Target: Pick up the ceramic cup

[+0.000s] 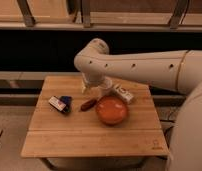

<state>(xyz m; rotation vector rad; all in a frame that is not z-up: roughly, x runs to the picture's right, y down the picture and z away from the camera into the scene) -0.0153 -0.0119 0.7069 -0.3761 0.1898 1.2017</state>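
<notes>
The ceramic cup (106,85) is a small whitish cup at the back middle of the wooden table (94,137), partly covered by my arm. My gripper (94,88) hangs down from the big white arm right at the cup's left side, over the table's back edge. It does not touch the cup. The wide orange bowl (112,110) stands just in front of the cup. A white rectangular box with markings (123,93) lies to the cup's right.
A small blue and white packet (60,103) lies at the table's left. A reddish-brown oblong item (88,104) lies left of the bowl. A dark wall with rails runs behind the table. My white arm reaches in from the right.
</notes>
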